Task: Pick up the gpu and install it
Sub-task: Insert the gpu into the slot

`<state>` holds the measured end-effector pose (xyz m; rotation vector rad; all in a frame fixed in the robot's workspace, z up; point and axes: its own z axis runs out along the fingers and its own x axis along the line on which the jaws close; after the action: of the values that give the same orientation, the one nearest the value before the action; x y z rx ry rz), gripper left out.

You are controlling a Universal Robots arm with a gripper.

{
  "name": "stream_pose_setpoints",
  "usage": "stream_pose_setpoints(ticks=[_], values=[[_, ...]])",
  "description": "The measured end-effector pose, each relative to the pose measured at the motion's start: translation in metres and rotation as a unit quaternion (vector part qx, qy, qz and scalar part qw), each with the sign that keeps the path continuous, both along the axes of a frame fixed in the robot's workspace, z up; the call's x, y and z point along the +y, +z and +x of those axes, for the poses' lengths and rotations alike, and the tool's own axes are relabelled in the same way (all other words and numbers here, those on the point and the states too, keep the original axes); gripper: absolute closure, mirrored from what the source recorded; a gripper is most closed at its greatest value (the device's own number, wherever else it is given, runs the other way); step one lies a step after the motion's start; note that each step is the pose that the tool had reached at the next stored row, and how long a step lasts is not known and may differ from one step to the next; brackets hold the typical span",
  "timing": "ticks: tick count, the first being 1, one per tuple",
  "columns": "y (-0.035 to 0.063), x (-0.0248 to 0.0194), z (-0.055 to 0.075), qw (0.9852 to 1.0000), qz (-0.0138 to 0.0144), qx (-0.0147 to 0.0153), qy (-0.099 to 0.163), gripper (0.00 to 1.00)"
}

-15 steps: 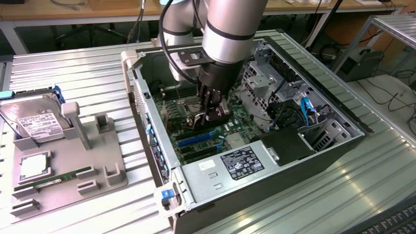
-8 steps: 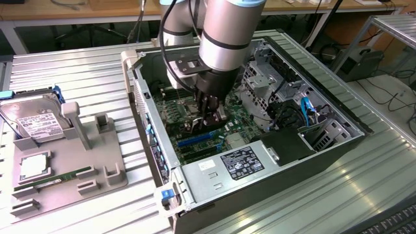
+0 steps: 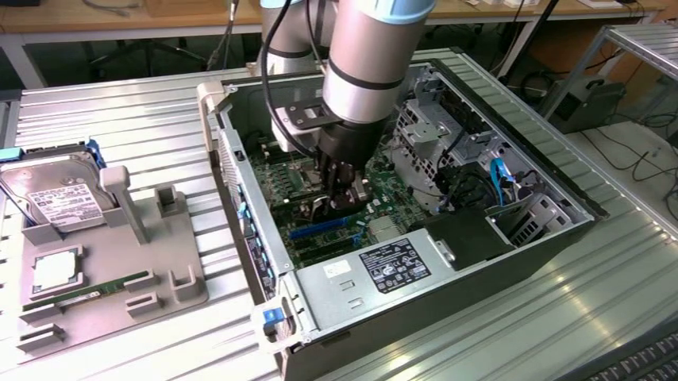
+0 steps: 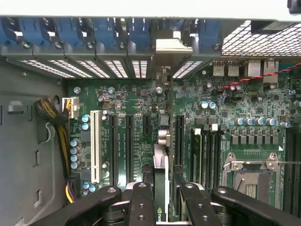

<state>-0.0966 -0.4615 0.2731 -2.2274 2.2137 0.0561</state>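
I count one open computer case [image 3: 424,262] on the ribbed metal table [image 3: 127,119], one motherboard [image 4: 225,117] inside it, and one grey fixture tray [image 3: 159,270] to the exterior view's left of the case. On that tray sit one hard drive [image 3: 53,194], one square processor [image 3: 55,274] and one slim green memory stick [image 3: 90,290]. There is one gpu [image 4: 161,181], and it is in my grasp. My gripper [image 4: 161,202] is partway closed, its two fingers [image 4: 142,202] clamped on either face of the card's edge. I hold the gpu edge-on, down inside the case above the motherboard, lined up along the row of black expansion slots [image 4: 129,141], its metal bracket [image 4: 173,46] up against the slotted rear wall of the case.
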Motion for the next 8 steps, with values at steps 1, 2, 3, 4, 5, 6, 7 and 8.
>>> stream_pose_setpoints(ticks=[1,2,3,4,5,6,7,8], values=[[-0.0003,0.0001,-0.0002,1.0000,-0.0001,0.0000,0.001,0.74],[-0.0006,0.0002,-0.0004,1.0000,-0.0001,0.0000,0.002,0.74],[-0.0009,0.0003,-0.0006,1.0000,-0.0002,0.0000,0.003,0.74],[-0.0019,0.0004,-0.0011,1.0000,-0.0003,-0.0001,0.004,0.74],[-0.0024,0.0006,-0.0016,1.0000,-0.0004,-0.0001,0.004,0.74],[-0.0032,0.0007,-0.0021,1.0000,-0.0007,-0.0001,0.004,0.74],[-0.0040,0.0008,-0.0027,1.0000,-0.0011,0.0000,0.004,0.74],[-0.0045,0.0008,-0.0030,1.0000,-0.0014,0.0000,0.004,0.74]])
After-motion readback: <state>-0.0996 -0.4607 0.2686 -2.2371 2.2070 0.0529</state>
